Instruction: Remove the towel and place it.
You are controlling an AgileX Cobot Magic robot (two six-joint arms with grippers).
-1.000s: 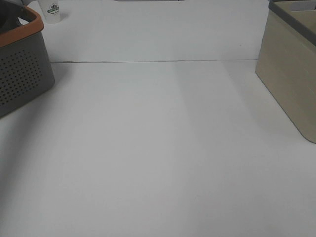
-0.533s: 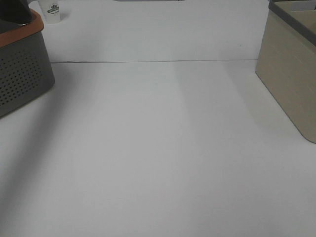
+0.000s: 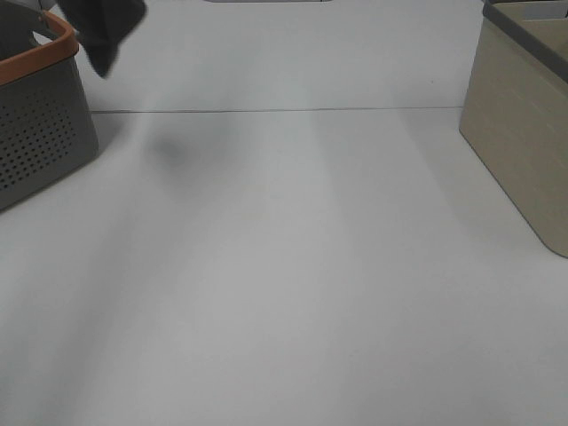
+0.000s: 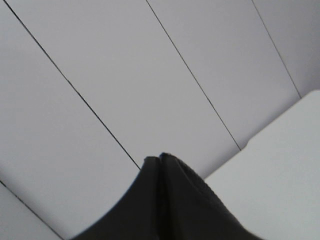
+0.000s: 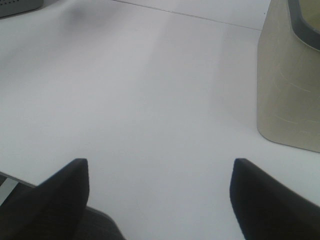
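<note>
Exterior high view now has the towel point(image 3: 106, 31) in it, a dark cloth hanging in the air just beside the basket point(image 3: 40, 133) rim, where half a second ago I saw none. Its shadow point(image 3: 169, 151) falls on the surface point(image 3: 293, 266), so I judge removal done and placing left. Left wrist view adds the left hand point(image 4: 160, 159), clenched tip to tip, on the towel, whose dark cloth shows there. Right hand point(image 5: 160, 162) is spread wide, holding nothing.
</note>
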